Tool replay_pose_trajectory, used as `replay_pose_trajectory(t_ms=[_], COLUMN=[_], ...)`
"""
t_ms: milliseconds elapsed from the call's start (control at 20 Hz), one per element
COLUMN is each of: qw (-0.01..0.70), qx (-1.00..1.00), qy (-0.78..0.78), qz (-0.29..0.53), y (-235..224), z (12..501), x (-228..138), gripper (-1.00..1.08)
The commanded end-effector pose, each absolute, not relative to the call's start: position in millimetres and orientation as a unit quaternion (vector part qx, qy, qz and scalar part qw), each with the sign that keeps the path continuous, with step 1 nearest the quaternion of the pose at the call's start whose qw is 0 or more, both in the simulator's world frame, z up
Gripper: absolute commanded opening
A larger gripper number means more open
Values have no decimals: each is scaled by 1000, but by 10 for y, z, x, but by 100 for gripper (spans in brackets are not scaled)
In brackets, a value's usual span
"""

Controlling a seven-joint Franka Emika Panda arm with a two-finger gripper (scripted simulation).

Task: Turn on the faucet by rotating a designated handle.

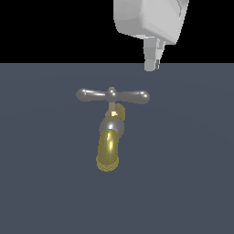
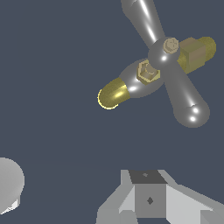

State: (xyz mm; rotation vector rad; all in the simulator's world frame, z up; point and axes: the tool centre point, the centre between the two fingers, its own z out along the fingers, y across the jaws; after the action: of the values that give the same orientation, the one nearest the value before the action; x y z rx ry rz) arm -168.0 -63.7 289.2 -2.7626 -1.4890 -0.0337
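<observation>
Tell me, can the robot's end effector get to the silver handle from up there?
Probably yes. The end effector hangs above the handle, off toward the exterior view's right, and nothing stands between them.

dim, flat render; soft glints; no blur

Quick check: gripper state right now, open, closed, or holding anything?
Gripper: holding nothing, clear of the handle; its fingers look close together, but open or closed cannot be told.
</observation>
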Motion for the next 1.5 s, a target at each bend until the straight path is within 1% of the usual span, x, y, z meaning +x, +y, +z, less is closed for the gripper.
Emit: replay_pose_trajectory(t_ms=[0,700,1050,1450], qw=[1,-1,-1,0], qx=[-865,-788,-768,-763], qy=[-501,-616,-641,-646], qz=[-9,-1,0,0], y=[-661,-708,-700,-694], z=[2757,2135,1995,1962], x=[-1618,-1306,-1232,-1213], gripper=[-100,-100,-100,-100])
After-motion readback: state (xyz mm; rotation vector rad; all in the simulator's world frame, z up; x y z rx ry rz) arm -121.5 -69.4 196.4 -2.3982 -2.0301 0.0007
